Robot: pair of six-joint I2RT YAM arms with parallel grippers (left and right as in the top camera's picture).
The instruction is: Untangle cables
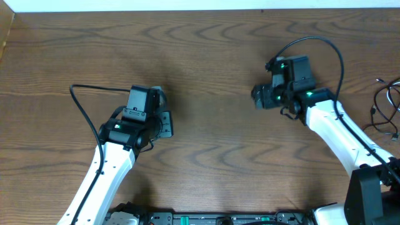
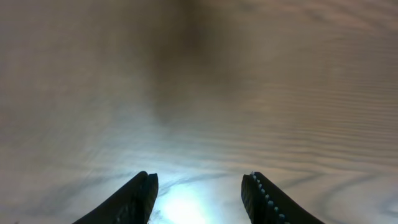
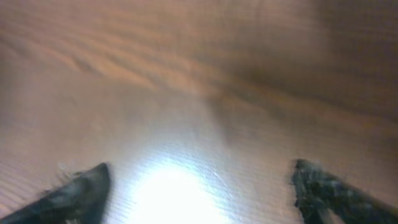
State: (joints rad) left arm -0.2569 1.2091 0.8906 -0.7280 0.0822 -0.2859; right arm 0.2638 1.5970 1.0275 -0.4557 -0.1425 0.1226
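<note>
The cables (image 1: 389,105) lie as loose thin black and white loops at the far right edge of the table, partly cut off by the overhead view's edge. My right gripper (image 1: 257,97) is well to their left, near mid-table. In the right wrist view it (image 3: 199,186) is open, with only lit wood between its fingers. My left gripper (image 1: 164,112) is on the left half of the table, far from the cables. In the left wrist view it (image 2: 199,190) is open over bare wood. Neither wrist view shows the cables.
The wooden table (image 1: 206,56) fills the overhead view. Each arm's own thick black cable (image 1: 81,100) loops beside it. The arm bases sit along the front edge (image 1: 225,219).
</note>
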